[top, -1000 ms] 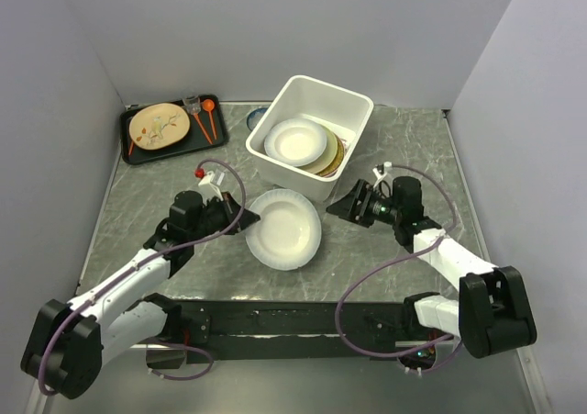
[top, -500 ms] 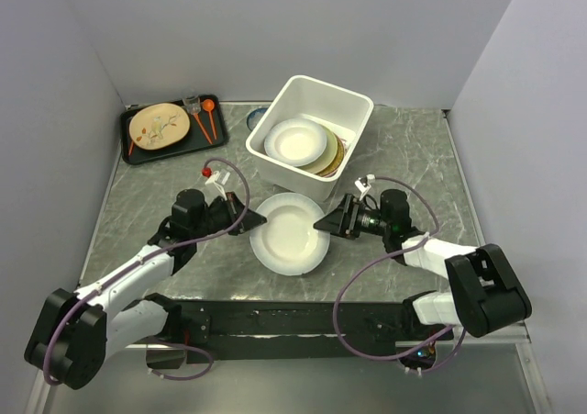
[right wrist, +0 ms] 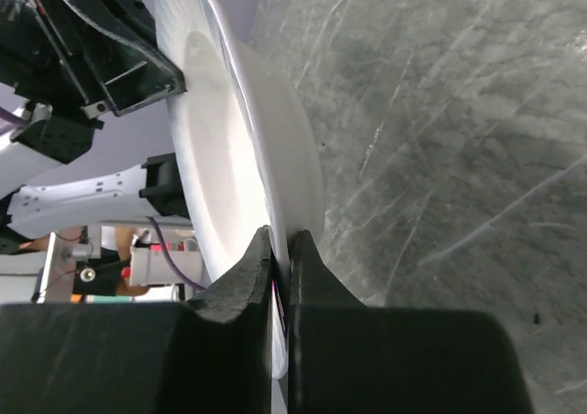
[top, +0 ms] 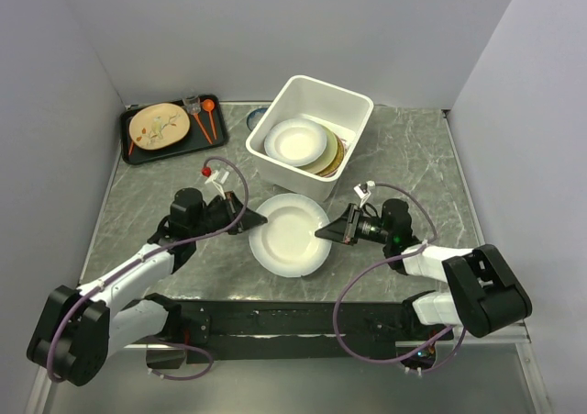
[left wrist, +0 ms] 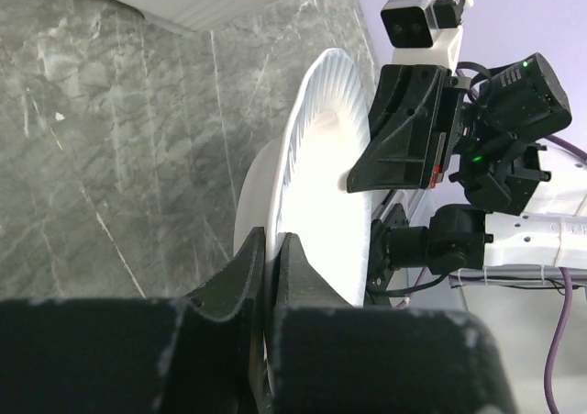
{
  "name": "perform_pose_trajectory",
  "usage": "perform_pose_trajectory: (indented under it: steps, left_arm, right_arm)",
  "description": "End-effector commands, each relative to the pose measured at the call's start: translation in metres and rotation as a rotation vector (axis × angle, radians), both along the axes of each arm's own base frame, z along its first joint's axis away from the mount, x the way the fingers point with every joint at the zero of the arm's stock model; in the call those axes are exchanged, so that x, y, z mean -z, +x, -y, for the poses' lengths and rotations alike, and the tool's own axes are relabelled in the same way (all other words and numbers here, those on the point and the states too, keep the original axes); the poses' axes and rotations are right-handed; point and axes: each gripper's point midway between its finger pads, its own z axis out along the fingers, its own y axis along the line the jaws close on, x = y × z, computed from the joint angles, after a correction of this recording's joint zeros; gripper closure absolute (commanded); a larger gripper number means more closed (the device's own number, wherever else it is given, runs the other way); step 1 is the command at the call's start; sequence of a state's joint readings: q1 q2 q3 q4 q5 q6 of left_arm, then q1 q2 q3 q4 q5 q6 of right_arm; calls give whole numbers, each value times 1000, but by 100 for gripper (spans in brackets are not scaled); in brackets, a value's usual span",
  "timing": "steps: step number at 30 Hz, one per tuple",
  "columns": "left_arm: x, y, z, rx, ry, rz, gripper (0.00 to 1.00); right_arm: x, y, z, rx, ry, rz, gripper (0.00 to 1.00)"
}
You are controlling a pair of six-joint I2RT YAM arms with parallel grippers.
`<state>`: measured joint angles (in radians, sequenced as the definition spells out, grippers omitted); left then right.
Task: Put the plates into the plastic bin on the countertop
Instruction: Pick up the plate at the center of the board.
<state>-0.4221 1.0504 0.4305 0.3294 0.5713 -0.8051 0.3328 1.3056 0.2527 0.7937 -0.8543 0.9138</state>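
White plate is held above the near middle of the counter, right in front of the bin, its far rim just beside the bin's near wall. It is pinned from both sides. The left gripper is clenched on the left rim, and its wrist view shows the fingers pinched tight across the edge. The right gripper is clamped on the opposite rim, fingers squeezed on the lip the same way. So the line between the two grips runs left to right across the plate, and the bin lies square to that line, straight out on the far side and a touch to the right. Neither arm is really the nearer one (the right sits a shade closer to the bin's open end). The move ahead looks like the left gripper letting go, leaving the plate in the right one. The plate's foot is off the counter already. Inside the bin a stack of plates already fills the near left part, a white one on top, so the wall and that stack are what the far rim must clear.
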Motion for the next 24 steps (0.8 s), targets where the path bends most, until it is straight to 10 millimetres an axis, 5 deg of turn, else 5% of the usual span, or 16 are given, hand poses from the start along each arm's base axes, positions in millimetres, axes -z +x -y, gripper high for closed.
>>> perform_pose_trajectory:
  steps: [1, 6, 7, 9, 15, 18, 24]
  left_arm:
    - [-51, 5, 10, 27, -90, 172, 93]
    - [-46, 9, 4, -10, -38, 180, 74]
    - [-42, 13, 1, -36, -19, 169, 35]
    - [-38, 17, -5, -82, 11, 157, 1]
    - [-15, 34, -33, -261, 142, 100, 1]
    - [2, 47, -68, -481, 243, 22, 1]
    - [-2, 53, -103, -668, 322, -1, 1]
  right_arm:
    - [3, 11, 1, 73, -13, 24, 100]
    - [-4, 16, 0, 73, -19, 45, 100]
    - [-5, 17, 0, 69, -18, 47, 100]
    - [-11, 20, -1, 71, -14, 61, 100]
    - [-22, 22, -3, 62, -11, 83, 100]
    - [-28, 21, -2, 60, -13, 97, 100]
    - [-38, 15, 6, 97, -37, 130, 100]
